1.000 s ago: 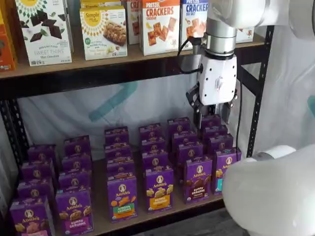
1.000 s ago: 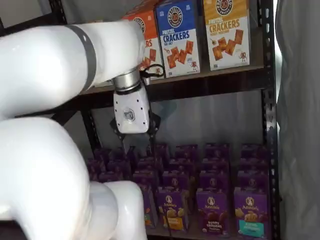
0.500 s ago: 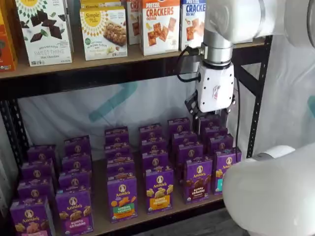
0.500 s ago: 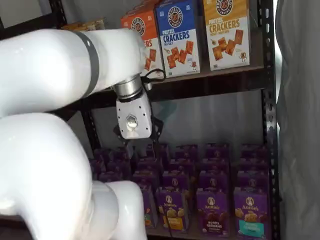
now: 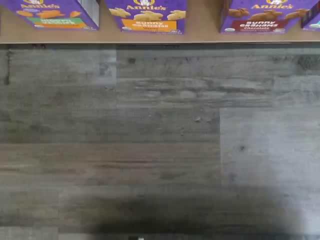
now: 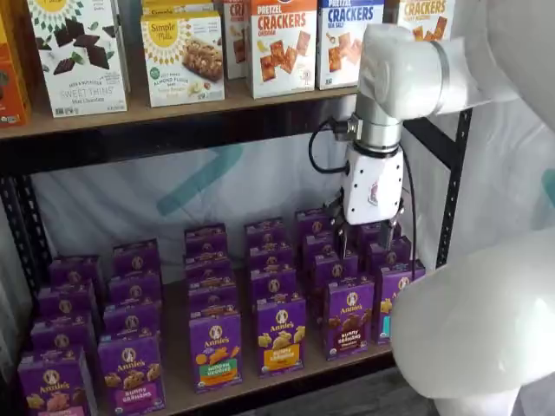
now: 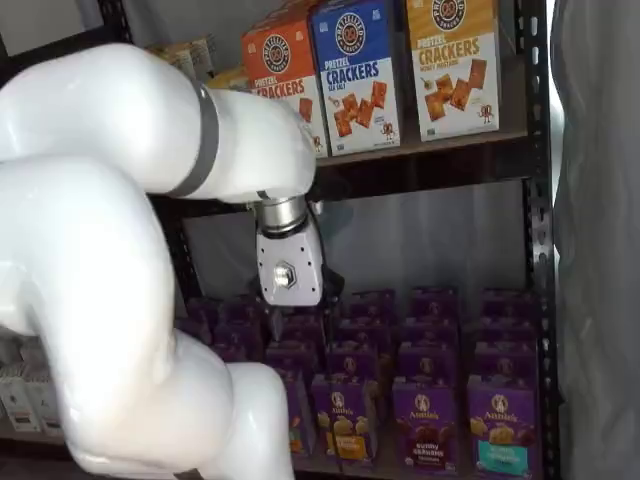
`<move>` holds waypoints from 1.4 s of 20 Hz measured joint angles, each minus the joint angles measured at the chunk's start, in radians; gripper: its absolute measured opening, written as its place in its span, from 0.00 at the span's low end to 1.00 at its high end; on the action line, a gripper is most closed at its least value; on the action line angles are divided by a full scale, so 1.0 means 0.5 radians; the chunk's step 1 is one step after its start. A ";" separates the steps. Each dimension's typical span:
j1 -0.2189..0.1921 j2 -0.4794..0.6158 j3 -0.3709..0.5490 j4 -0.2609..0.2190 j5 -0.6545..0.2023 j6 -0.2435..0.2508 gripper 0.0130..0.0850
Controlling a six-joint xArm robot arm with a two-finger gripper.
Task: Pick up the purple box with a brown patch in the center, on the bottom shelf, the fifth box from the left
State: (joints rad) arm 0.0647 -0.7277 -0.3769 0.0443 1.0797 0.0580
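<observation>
The purple box (image 6: 349, 316) with dark brown bunny cookies stands at the front of the bottom shelf (image 6: 178, 368). It also shows in a shelf view (image 7: 424, 425) and in the wrist view (image 5: 260, 15), at the shelf's front edge (image 5: 200, 36). My gripper (image 6: 364, 238) hangs on its white body in front of the rows behind that box, higher than the box. Its two black fingers point down with a gap between them, and nothing is in them. In a shelf view only the gripper's white body (image 7: 288, 270) shows clearly.
Rows of similar purple boxes fill the bottom shelf, among them one with orange crackers (image 6: 215, 347), one with a yellow patch (image 6: 280, 334) and a teal one (image 6: 390, 299). Cracker boxes (image 6: 282, 43) stand on the upper board. A black rack post (image 6: 451, 173) is at the right. Grey plank floor (image 5: 160, 140) lies before the shelf.
The gripper has come down and shifted a little along the shelf, from just under the upper board to the level of the rear purple boxes. The boxes have not moved.
</observation>
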 joint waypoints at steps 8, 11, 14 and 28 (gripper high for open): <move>-0.065 0.368 0.060 -0.007 -0.431 -0.079 1.00; -0.088 0.528 0.064 -0.020 -0.589 -0.099 1.00; -0.119 0.740 0.049 -0.022 -0.766 -0.134 1.00; -0.186 1.698 -0.169 0.088 -1.510 -0.328 1.00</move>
State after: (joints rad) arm -0.0282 0.1212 -0.4616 0.0884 0.3246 -0.1061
